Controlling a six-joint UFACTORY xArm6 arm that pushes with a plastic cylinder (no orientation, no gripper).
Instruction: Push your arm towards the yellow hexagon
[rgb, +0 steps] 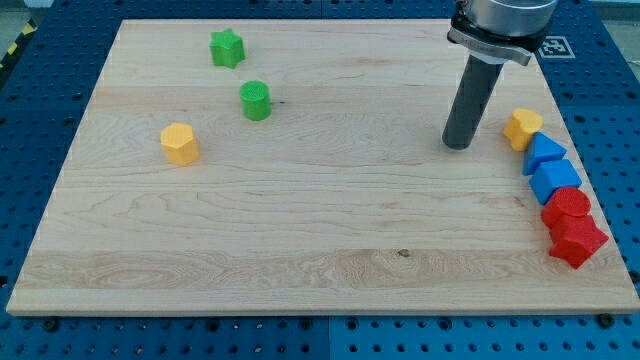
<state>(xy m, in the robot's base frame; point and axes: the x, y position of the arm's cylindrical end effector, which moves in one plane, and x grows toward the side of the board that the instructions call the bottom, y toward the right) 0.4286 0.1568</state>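
The yellow hexagon (180, 143) lies on the wooden board (320, 230) at the view's left, a little above the middle. My tip (458, 146) rests on the board at the view's right, far from the hexagon. Just right of my tip sits a second yellow block (522, 128), heart-like in shape, with a small gap between them.
A green star (227, 48) and a green cylinder (256, 101) sit up and to the right of the hexagon. Along the right edge run a blue triangle (544, 152), a blue block (557, 180), a red cylinder (567, 207) and a red star (577, 240).
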